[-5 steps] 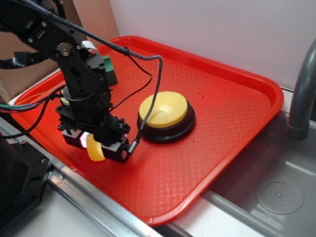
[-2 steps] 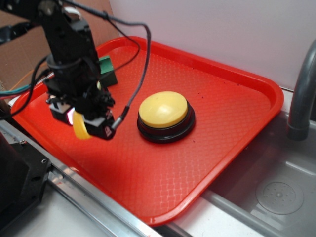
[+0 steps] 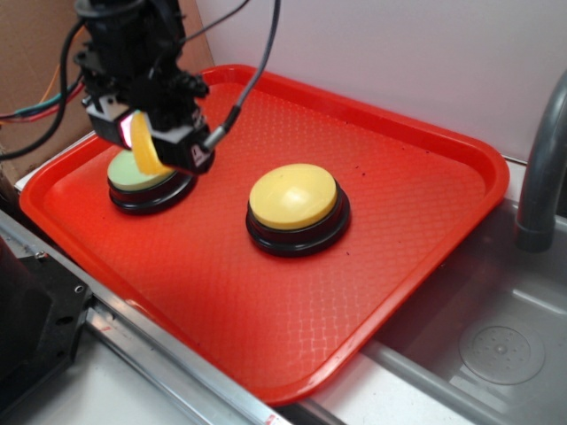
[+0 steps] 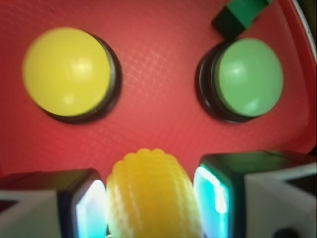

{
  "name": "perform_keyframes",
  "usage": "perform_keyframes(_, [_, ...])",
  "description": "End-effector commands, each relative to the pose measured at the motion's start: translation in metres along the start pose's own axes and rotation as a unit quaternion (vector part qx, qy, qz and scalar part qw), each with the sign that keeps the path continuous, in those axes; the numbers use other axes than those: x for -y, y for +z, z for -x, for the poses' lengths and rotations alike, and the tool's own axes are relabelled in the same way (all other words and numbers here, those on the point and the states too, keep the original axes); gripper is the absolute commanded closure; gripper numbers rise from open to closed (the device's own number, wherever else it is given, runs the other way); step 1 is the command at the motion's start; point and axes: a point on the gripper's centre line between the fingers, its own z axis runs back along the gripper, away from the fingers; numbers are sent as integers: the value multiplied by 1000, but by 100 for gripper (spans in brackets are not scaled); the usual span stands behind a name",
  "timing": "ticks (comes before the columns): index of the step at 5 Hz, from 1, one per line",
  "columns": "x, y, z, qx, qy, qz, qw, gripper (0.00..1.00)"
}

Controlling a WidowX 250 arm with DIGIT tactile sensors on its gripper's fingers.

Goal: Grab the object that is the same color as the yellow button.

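Your gripper point(image 3: 146, 146), raised above the tray's point(image 3: 416, 221) left edge, pinches the yellow corn-like object point(image 4: 148, 196) between both pads, its long axis pointing down past them.

Hand point(image 3: 146, 149) lifted corn piece point(image 3: 144, 152), green button point(image 3: 151, 180) uncovered

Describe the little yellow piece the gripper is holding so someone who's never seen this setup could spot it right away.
Find the red tray beside the sink, then the black gripper raised over its left end, above the green button. Pinched between its fingers is the yellow corn piece: small, rounded and bumpy like kernels, unlike the smooth domed yellow button or the dark green block.
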Motion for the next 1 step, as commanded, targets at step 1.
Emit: perform_keyframes(1, [2,15,-20,39,-41,-10,998,100])
